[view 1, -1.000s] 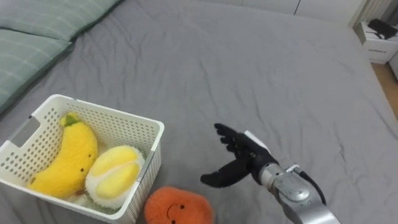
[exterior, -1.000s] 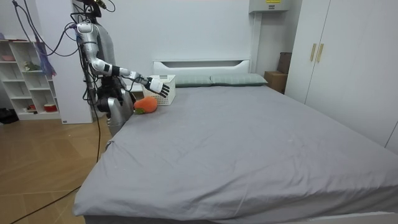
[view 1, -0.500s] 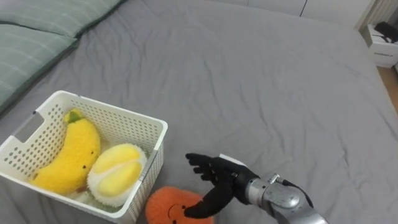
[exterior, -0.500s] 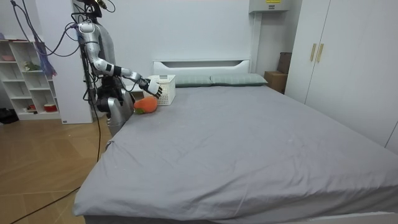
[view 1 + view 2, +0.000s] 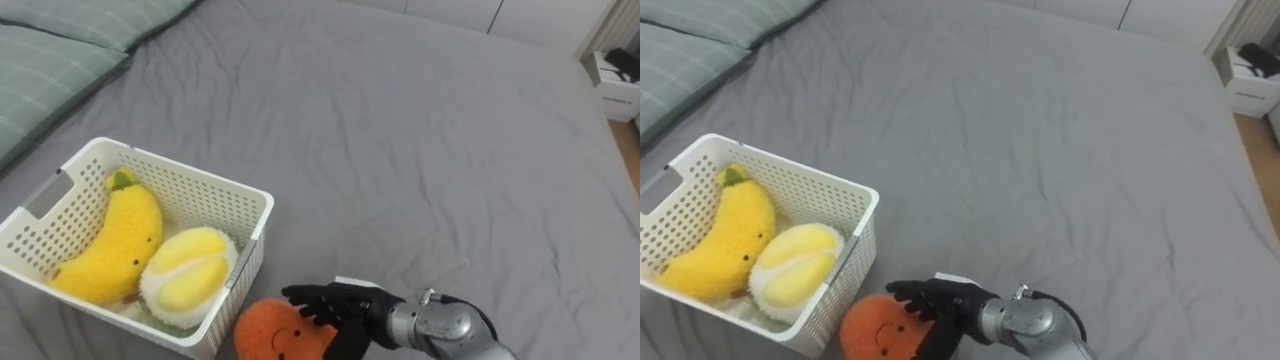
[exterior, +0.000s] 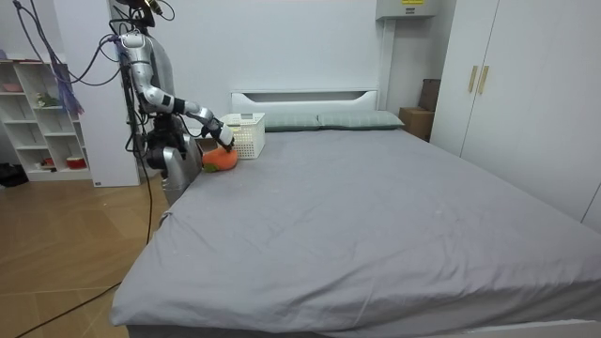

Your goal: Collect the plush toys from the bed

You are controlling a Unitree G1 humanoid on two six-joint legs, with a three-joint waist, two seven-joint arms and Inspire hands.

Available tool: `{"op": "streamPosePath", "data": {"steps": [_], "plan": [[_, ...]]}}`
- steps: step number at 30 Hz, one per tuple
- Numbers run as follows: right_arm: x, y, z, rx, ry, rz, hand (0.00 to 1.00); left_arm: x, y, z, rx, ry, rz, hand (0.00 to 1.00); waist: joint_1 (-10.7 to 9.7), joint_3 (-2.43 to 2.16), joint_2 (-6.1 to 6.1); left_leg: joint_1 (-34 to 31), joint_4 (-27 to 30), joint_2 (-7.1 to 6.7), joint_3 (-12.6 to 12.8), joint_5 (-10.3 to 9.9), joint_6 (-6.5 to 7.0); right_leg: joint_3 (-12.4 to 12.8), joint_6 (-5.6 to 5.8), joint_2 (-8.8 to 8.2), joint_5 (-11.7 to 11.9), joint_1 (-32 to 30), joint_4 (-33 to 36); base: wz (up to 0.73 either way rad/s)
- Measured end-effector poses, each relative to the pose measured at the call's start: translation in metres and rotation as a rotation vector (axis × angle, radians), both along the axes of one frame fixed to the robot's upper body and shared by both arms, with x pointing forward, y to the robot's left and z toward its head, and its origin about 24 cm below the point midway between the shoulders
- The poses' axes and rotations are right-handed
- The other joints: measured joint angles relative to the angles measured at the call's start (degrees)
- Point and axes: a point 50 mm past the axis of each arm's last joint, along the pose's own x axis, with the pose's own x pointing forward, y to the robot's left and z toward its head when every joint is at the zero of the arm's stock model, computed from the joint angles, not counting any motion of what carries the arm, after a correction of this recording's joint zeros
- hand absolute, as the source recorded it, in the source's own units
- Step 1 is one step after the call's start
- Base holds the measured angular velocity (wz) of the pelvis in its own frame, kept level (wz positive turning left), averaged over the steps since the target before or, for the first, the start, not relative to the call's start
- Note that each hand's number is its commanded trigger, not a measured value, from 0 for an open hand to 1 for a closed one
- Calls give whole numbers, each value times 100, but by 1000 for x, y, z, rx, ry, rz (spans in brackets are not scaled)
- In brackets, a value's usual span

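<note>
An orange round plush toy (image 5: 280, 332) with a small face lies on the grey bed (image 5: 420, 150) at the near edge, just outside the white basket (image 5: 205, 190). My right hand (image 5: 335, 305) is over its right side, fingers spread and touching it, not curled round it. In the basket lie a yellow banana plush (image 5: 110, 245) and a pale yellow round plush (image 5: 190, 278). In the room view I stand at the bed's head corner with the right hand (image 6: 225, 139) down at the orange toy (image 6: 218, 160) beside the basket (image 6: 246, 131).
Green striped pillows (image 5: 50, 60) lie at the upper left of the bed. A white bedside unit (image 5: 612, 78) stands at the far right. The grey bedspread stretches bare beyond the basket. White wardrobes (image 6: 507, 94) and a shelf (image 6: 42, 113) flank the bed.
My right hand has moved left and down from beside the basket onto the orange plush toy. The view has shifted slightly.
</note>
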Motion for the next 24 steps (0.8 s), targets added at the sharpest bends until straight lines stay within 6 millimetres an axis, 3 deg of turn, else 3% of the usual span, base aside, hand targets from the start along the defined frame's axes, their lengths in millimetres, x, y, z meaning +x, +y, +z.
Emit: {"op": "streamPosePath", "data": {"steps": [5, 18, 24], "plan": [[2, -2, 0, -98, -50, 35, 0, -3, -2, -1, -5, 8, 1, 0, -12, 3, 7, -13, 2, -4, -31, 0, -1, -16, 0, -1, 0, 6, 0, 2], [14, -14, 2, -276, -241, -101, 0, -22, -10, -2, 42, 34, -18, 0, -6, 17, 29, -80, 61, -60, -234, -5, 17, -265, 0, -51, 0, 39, -2, 7], [21, -15, 6, -337, -345, -186, 0, -41, -22, -6, 5, 108, -56, 0, -3, 69, 106, -148, 134, -78, -330, -12, 24, -369, 2, -70, -2, 47, 8, 9]]}}
